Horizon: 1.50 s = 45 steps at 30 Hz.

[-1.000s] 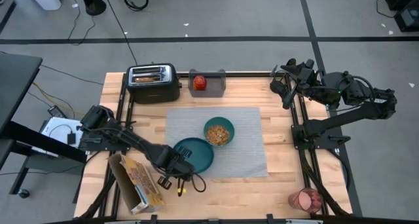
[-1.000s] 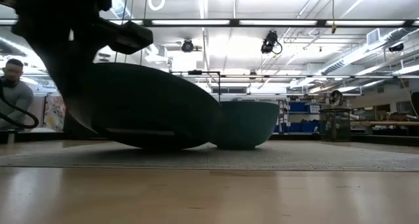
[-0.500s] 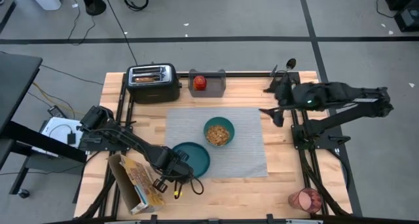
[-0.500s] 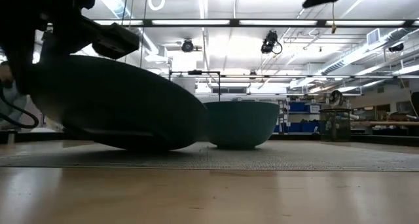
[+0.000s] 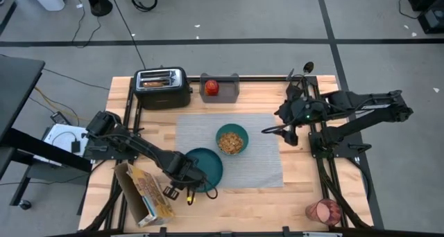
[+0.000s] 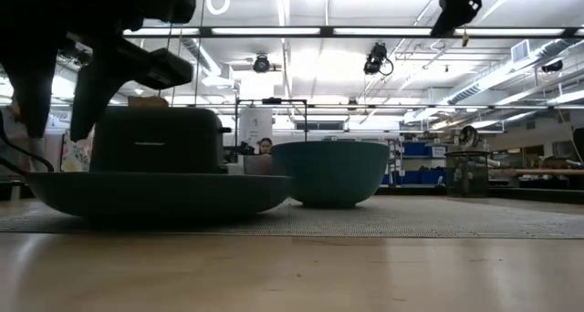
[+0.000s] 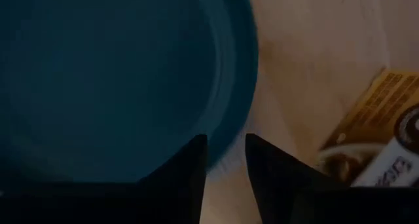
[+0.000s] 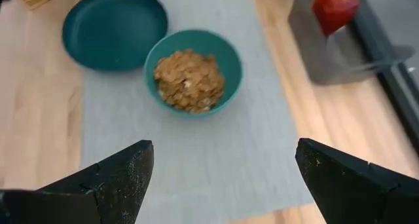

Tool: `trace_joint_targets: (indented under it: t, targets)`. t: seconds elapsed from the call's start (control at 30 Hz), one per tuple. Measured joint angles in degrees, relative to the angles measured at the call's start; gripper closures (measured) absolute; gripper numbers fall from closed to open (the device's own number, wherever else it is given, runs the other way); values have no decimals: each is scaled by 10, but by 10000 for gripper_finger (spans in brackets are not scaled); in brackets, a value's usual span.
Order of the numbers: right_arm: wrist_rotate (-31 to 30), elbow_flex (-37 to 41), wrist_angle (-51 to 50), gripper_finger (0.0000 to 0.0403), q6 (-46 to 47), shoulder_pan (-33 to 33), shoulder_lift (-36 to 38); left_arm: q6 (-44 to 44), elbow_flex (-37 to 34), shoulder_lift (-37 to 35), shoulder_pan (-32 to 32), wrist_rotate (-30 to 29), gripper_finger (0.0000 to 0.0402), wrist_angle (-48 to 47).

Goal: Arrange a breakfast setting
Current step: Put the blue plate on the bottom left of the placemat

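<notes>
A teal plate [image 5: 207, 165] lies flat on the near left corner of the grey placemat [image 5: 257, 161]. My left gripper [image 5: 187, 177] points down over the plate's left rim [image 7: 229, 112]. It is open, with one finger over the plate and one outside it [image 6: 57, 130], both above the rim and clear of it. A teal bowl [image 5: 232, 140] with cereal stands mid-mat. My right gripper [image 5: 279, 130] hangs open above the mat's right edge, tipped down toward the bowl [image 8: 192, 72]. A red fruit [image 5: 211, 86] sits in the grey tray. A red cup [image 5: 322, 211] stands at the near right corner.
A black toaster [image 5: 162, 87] with toast in a slot stands at the far left, and the grey tray [image 5: 226, 89] is beside it. A cereal box [image 5: 146, 192] lies at the near left, close to my left arm. Bare wood shows right of the mat.
My left gripper has let the tilted plate down flat onto the mat, then opened and let go of its rim. My right gripper has come down toward the table's near and left, toward the mat, and tipped downward. It has stayed open.
</notes>
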<state>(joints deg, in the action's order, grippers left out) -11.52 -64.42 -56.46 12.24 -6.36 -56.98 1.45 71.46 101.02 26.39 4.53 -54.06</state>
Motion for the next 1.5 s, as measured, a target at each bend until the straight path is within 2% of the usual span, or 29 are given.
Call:
trace_joint_targets:
  t: [0.17, 0.37, 0.53, 0.67, 0.8, 1.5]
  targets:
    - [30, 0, -41, 28, 20, -3, -5, -69, 3, -23, -15, 28, 287, -24]
    - [43, 0, -85, 28, 30, -3, -21, -194, 0, -33, -52, 13, 287, 80]
    - [54, 0, -173, 29, 60, -11, -19, -298, -64, -30, -90, -8, 287, 193]
    - [54, 0, -177, 30, 85, -28, -19, -353, -126, -29, -99, -5, 287, 236]
    - [40, 0, -161, 30, 103, -43, -19, -371, -156, -29, -106, -18, 287, 264]
    - [22, 0, -161, 30, 106, -66, -19, -384, -165, -30, -156, -15, 287, 136]
